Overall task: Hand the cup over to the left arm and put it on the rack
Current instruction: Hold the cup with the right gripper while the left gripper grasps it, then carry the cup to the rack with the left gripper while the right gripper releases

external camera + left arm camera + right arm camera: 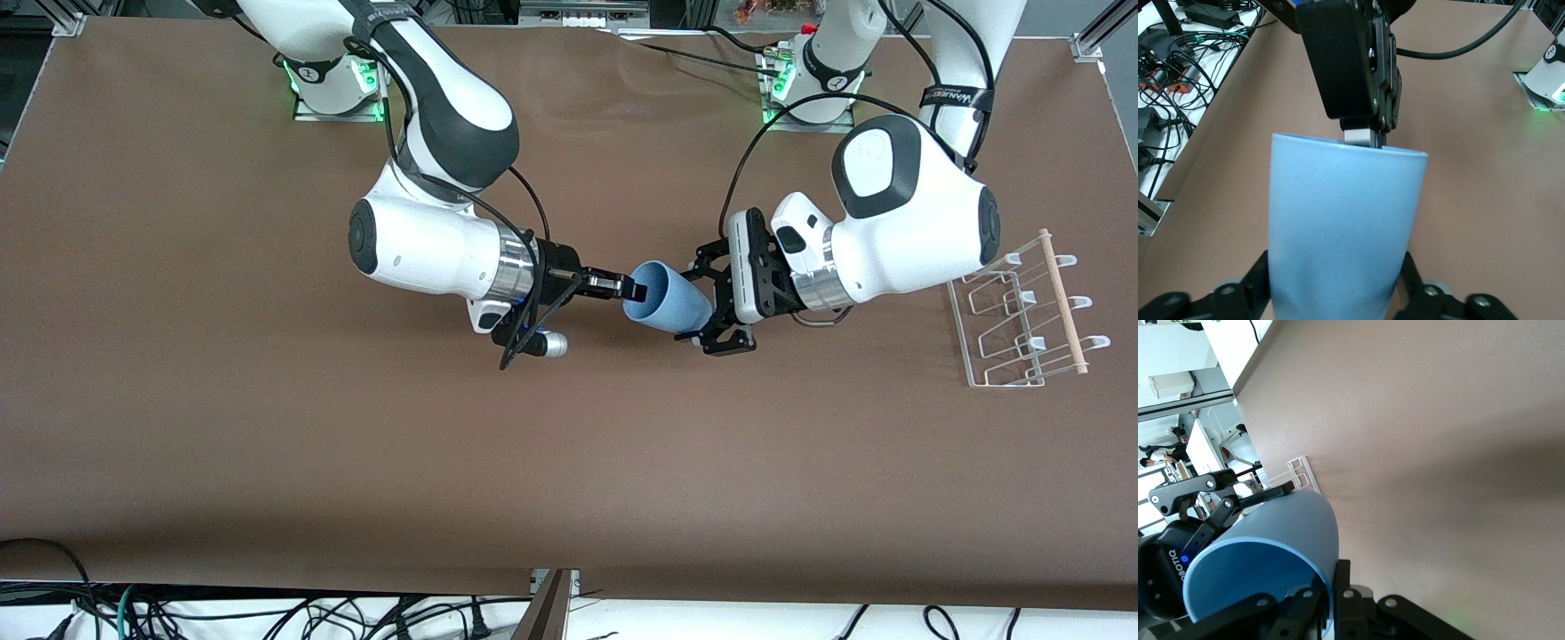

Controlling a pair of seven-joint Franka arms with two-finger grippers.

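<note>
Now only the right end effector clamps the cup (669,300).

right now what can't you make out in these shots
- Cup base: front view, hidden inside the left gripper; left wrist view, cut off by the edge.
- Right gripper finger inside the cup: hidden by the wall in the left wrist view.
- Rack: right wrist view shows only a corner past the cup; absent from the left wrist view.
</note>
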